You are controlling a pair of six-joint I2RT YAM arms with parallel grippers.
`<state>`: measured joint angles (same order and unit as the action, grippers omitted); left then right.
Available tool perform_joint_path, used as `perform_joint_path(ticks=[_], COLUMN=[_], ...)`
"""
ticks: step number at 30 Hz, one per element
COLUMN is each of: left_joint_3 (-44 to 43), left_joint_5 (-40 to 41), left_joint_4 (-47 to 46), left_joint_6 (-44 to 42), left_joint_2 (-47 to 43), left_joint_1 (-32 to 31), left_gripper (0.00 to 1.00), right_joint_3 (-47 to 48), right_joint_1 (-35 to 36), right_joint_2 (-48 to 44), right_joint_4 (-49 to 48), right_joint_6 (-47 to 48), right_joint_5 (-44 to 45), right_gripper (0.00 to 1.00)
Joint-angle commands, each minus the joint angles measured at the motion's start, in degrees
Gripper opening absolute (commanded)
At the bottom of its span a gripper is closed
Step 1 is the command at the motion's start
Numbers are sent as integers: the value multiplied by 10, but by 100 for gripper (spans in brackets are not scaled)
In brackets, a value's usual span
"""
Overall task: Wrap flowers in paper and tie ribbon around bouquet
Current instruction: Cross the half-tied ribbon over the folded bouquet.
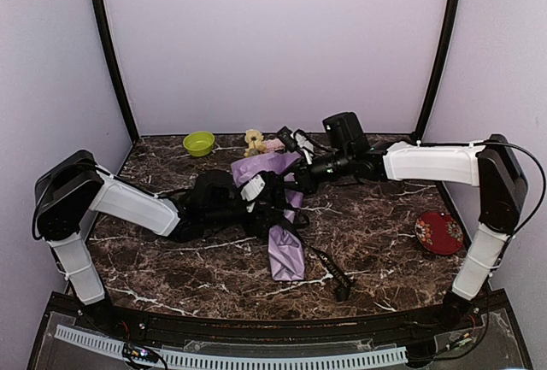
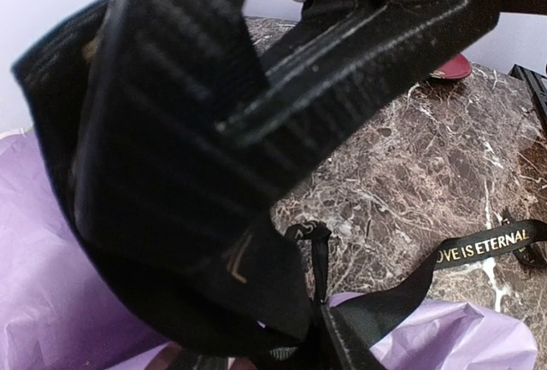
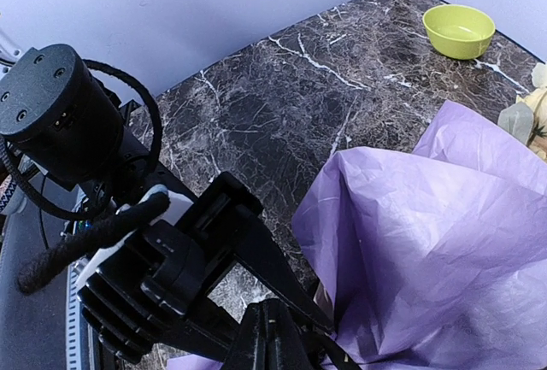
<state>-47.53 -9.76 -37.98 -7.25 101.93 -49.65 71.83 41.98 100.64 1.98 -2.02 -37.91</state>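
Note:
The bouquet lies mid-table, a cone of lilac paper [image 1: 285, 250] [image 3: 427, 242] with the pale flowers [image 1: 255, 141] [image 3: 534, 109] at its far end. A black ribbon [image 1: 329, 272] trails off to the front right, and its gold lettering [image 2: 487, 246] shows in the left wrist view. My left gripper [image 1: 275, 202] [image 2: 309, 344] hovers over the cone's middle. Its jaws stand partly apart with a thin ribbon strand [image 2: 320, 259] running down between them. My right gripper [image 1: 301, 172] [image 3: 273, 329] meets it from the far side, shut on the ribbon, which leaves its tips.
A green bowl [image 1: 198, 142] [image 3: 459, 28] sits at the back left. A red patterned dish [image 1: 438, 231] [image 2: 451, 67] lies at the right edge. Black cables hang from both arms near the bouquet.

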Motion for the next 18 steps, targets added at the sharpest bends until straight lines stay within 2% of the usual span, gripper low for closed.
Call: perform_joint_path(ticks=[1,2,6,7,10,11,13,15,18], left_joint_3=[-4,-4,-13,-15,-15,-13,-1,17,39], left_joint_5=[-19,-24,-32,-33,-31,-28,-27,-29,-27], left_joint_4=[-47,-50,-46,-43,-37,-38,-48,-68,-99], left_joint_6=[-3,-3,-3,-4,-13,-15,-20,-28,-43], left_joint_2=[3,6,22,26,32,30,24,15,5], left_joint_1=[0,0,0,1,0,1,0,1,0], left_gripper=[31,28,27,24,5,0,0,0,0], right_joint_3=[-2,1,5,5,8,10,14,10,-3], right_joint_1=[10,12,16,17,17,17,10,-12,-50], right_joint_2=[-14,-11,-6,-7,-9,-10,-14,-22,-28], right_joint_4=[-20,-16,-11,-11,-3,4,24,30,17], right_joint_6=[-1,0,2,2,7,10,19,14,-2], right_joint_5=[-18,-20,-22,-22,-29,-32,-27,-25,-29], right_gripper=[0,0,0,0,3,8,26,38,46])
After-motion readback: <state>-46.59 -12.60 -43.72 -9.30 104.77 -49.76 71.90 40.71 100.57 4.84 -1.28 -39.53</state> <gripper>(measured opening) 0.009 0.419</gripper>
